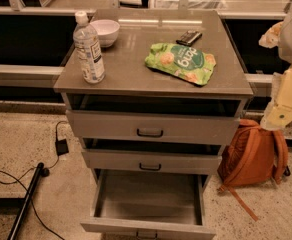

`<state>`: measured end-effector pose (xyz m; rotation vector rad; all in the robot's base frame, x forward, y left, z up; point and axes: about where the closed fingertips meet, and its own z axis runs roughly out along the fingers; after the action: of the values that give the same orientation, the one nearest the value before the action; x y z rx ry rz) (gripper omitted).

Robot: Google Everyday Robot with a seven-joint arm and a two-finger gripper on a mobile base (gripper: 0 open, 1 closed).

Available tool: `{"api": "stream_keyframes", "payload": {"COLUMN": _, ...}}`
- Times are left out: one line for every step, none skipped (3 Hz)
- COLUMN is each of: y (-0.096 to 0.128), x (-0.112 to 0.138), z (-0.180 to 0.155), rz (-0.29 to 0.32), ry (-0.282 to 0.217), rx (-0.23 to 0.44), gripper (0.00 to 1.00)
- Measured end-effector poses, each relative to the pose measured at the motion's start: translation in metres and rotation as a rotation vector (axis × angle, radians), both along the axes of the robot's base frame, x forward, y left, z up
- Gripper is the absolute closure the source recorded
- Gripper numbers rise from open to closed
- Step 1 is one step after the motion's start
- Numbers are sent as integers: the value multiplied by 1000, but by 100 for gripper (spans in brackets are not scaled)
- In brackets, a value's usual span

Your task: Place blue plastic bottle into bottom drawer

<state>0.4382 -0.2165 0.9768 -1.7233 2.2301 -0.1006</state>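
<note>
The blue plastic bottle (88, 48) stands upright on the left front of the grey cabinet top (136, 74). It is clear, with a white cap and a pale label. The bottom drawer (148, 199) is pulled out and its inside shows bare. The two shallower drawers above it are slightly ajar. My arm (288, 91) comes in at the right edge, beside the cabinet. My gripper (272, 35) is at the far right, above the level of the cabinet top, far from the bottle and holding nothing that I can see.
On the cabinet top are a white bowl (105, 31) behind the bottle, a green snack bag (182, 62) and a dark small device (188, 37). An orange backpack (253, 156) leans on the floor at the right. Cables and a black pole (28, 194) lie at the left.
</note>
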Motion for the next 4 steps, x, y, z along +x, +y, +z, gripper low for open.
{"api": "stream_keyframes", "payload": {"y": 0, "x": 0, "z": 0, "rz": 0, "ry": 0, "rx": 0, "gripper": 0}}
{"api": "stream_keyframes", "payload": {"y": 16, "x": 21, "z": -3, "rz": 28, "ry": -39, "rx": 40, "gripper": 0}}
{"api": "stream_keyframes", "payload": {"y": 65, "x": 74, "z": -29, "rz": 124, "ry": -90, "rx": 196, "gripper": 0}}
{"api": "stream_keyframes", "payload": {"y": 116, "x": 113, "z": -50, "rz": 220, "ry": -140, "rx": 427, "gripper": 0}}
